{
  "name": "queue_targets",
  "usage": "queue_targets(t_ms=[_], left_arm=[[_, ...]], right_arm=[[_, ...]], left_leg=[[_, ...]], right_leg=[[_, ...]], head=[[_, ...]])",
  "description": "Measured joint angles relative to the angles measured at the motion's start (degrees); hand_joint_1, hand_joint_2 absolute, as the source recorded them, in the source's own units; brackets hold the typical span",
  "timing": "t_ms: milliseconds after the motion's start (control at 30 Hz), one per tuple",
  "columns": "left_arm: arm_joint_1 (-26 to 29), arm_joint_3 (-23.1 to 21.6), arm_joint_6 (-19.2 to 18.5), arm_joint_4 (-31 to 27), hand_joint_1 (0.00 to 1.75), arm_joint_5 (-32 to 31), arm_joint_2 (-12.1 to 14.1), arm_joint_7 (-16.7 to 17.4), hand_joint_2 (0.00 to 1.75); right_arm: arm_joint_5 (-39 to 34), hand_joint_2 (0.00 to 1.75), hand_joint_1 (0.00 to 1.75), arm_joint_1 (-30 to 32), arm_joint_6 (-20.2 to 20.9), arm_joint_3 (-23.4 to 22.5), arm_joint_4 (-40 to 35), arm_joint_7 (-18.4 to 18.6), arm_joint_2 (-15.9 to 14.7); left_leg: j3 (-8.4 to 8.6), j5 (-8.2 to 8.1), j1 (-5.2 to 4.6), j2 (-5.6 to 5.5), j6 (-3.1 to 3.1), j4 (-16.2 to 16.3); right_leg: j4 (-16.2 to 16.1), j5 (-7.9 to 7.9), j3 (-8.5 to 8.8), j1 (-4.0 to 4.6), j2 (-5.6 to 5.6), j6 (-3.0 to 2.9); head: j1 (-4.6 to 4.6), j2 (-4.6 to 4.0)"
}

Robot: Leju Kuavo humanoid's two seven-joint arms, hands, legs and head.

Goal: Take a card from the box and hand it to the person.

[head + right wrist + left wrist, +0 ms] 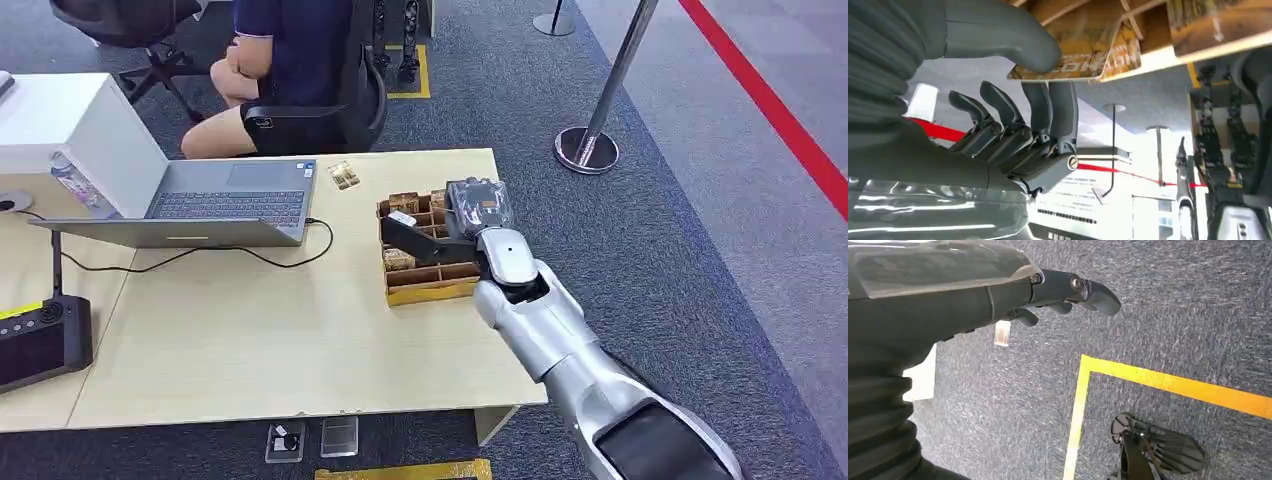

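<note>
A compartmented yellow-brown box (430, 285) of cards stands at the table's right side. My right hand (470, 215) is over the box, its dark thumb against a card at the box's edge. Up close, the thumb (998, 35) and the dark fingers (1048, 110) pinch the edge of a yellow-brown card (1083, 55) right beside the box's walls (1198, 35). My left hand (1068, 292) hangs over the carpet with its fingers loosely bent and nothing in them. The person (290, 60) sits in a chair beyond the table's far edge.
An open laptop (230, 205) with a black cable sits left of the box, and one loose card (343, 175) lies beside it. A white case (60, 130) and a black controller (40, 340) are at the left. A stanchion base (588, 148) stands right of the table.
</note>
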Motion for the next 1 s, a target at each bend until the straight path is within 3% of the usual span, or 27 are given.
queue_targets(t_ms=[700,1000], left_arm=[[0.2,0.17,0.0,0.0,0.0,0.68,0.0,0.0,1.75],[0.24,0.17,0.0,0.0,0.0,0.7,0.0,-0.31,1.75]], right_arm=[[-0.96,1.75,1.64,2.88,-0.02,-2.73,-13.2,-0.18,-2.12],[-1.38,1.75,1.64,6.4,-7.7,-5.62,-20.41,-5.25,-2.84]], left_leg=[[-0.01,0.0,0.0,0.0,0.0,0.0],[-0.02,0.0,0.0,0.0,0.0,0.0]], right_leg=[[0.0,0.0,-0.01,0.0,0.0,0.0],[0.0,0.0,-0.02,0.0,0.0,0.0]], head=[[0.04,0.0],[0.02,0.0]])
